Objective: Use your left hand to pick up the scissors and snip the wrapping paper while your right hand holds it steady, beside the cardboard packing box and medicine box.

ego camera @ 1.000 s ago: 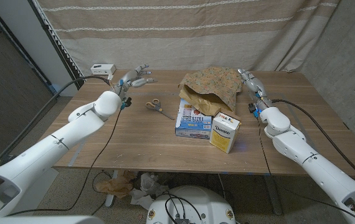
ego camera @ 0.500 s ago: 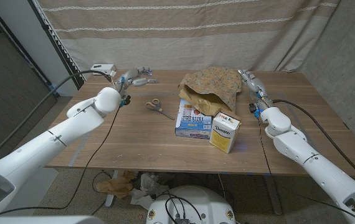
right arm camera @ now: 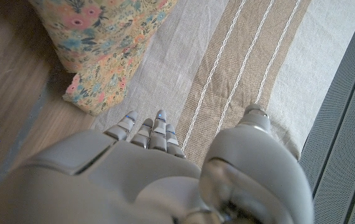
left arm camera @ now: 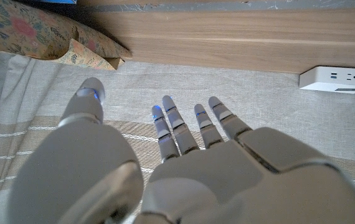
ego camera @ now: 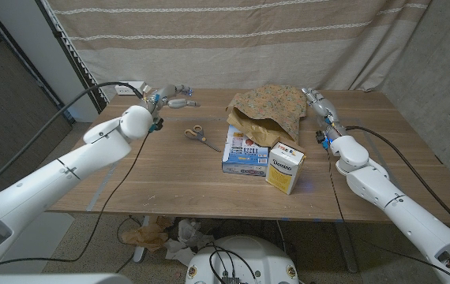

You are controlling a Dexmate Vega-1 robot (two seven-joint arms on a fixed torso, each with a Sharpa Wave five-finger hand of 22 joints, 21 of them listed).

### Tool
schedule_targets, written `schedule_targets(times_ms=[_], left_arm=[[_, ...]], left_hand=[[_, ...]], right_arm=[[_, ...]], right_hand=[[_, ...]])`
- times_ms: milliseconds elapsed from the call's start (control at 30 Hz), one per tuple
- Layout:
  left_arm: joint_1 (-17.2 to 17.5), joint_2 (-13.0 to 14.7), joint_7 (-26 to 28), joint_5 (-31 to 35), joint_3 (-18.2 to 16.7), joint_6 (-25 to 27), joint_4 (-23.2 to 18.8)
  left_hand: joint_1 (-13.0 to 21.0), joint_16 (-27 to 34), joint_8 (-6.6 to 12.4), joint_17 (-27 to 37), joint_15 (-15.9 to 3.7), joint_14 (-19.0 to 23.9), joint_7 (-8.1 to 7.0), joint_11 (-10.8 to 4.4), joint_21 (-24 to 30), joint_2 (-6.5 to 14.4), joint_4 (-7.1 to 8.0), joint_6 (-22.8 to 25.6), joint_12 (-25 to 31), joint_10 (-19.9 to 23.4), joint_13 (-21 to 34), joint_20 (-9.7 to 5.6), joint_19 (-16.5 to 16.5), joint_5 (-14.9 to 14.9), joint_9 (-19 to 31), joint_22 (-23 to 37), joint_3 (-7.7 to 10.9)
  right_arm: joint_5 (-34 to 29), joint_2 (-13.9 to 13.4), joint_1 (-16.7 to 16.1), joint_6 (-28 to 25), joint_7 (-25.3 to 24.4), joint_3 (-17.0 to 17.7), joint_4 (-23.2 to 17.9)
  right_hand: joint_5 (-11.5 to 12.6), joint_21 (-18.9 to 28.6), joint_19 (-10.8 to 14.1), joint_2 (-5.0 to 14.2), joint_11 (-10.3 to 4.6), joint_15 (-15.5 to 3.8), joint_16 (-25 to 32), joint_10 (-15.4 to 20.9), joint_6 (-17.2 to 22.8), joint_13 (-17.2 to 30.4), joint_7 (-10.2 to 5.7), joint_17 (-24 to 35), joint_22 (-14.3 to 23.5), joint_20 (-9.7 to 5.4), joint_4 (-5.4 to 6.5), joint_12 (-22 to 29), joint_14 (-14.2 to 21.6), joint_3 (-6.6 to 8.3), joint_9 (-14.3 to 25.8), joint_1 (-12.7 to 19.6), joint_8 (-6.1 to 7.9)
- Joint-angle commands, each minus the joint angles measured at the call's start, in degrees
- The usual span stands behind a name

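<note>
Two empty, spread hands (ego camera: 174, 96) (ego camera: 313, 99): the stiff, slippery scissors (ego camera: 200, 135), at the left's five o'clock, want gripping by the handles.

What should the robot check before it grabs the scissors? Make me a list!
1. Scissors lie free on the table: ok.
2. Left hand is empty, fingers apart: ok.
3. Left hand is over the scissors: not ok, it is off near the far edge.
4. Right hand holds the wrapping paper: not ok, it is beside it.
5. Cardboard packing box and medicine box stand clear of the scissors: ok.
</note>
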Motion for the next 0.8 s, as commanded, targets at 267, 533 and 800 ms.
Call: schedule_targets(times_ms=[267, 533, 800], left_arm=[[-0.46, 0.51, 2.08, 11.15, 2.88, 2.28, -1.25], [-0.63, 1.02, 0.85, 18.46, 4.9, 5.85, -3.34], [-1.86, 0.79, -2.27, 24.74, 6.75, 7.46, -3.98]], left_hand=[[0.42, 0.89, 1.49, 0.2, -9.12, 2.29, -1.0, 0.01, 0.6, -0.14, 0.21, 1.7, 0.93, 2.31, 0.81, -0.38, 1.61, 0.34, 1.01, 0.18, -1.61], [0.89, 0.95, 1.9, 0.24, -9.47, 2.89, -1.75, 0.0, 0.7, 0.21, 0.21, 1.83, 1.08, 2.79, 1.13, -0.42, 2.02, 0.61, 1.41, 0.25, -1.98], [1.21, 0.95, 2.47, 0.26, -9.61, 3.3, -1.87, -0.02, 0.75, 0.14, 0.2, 2.51, 1.28, 3.37, 1.41, -0.57, 2.31, 0.78, 1.73, 0.28, -2.46]], right_arm=[[0.03, -0.03, -0.56, 0.15, -0.26, 0.26, -0.45], [0.27, 0.43, -0.27, 0.44, 0.02, 0.1, 0.3], [0.38, 0.64, -0.18, 0.45, -0.02, 0.05, 0.54]], right_hand=[[0.39, 0.06, -0.29, -0.08, -0.03, 0.02, 0.0, 0.22, 0.43, 0.17, -0.27, 0.19, 0.19, 0.39, -0.27, 0.29, -0.48, -0.23, 0.15, 0.56, 0.29], [0.36, 0.06, -0.32, -0.09, 0.06, -0.03, 0.03, 0.19, 0.45, 0.17, -0.32, 0.22, 0.2, 0.38, -0.18, 0.28, -0.5, -0.31, 0.15, 0.41, 0.27], [0.31, 0.06, -0.39, -0.07, 0.05, 0.04, 0.05, 0.16, 0.45, 0.18, -0.29, 0.25, 0.22, 0.34, -0.03, 0.28, -0.54, -0.42, 0.15, 0.17, 0.24]])
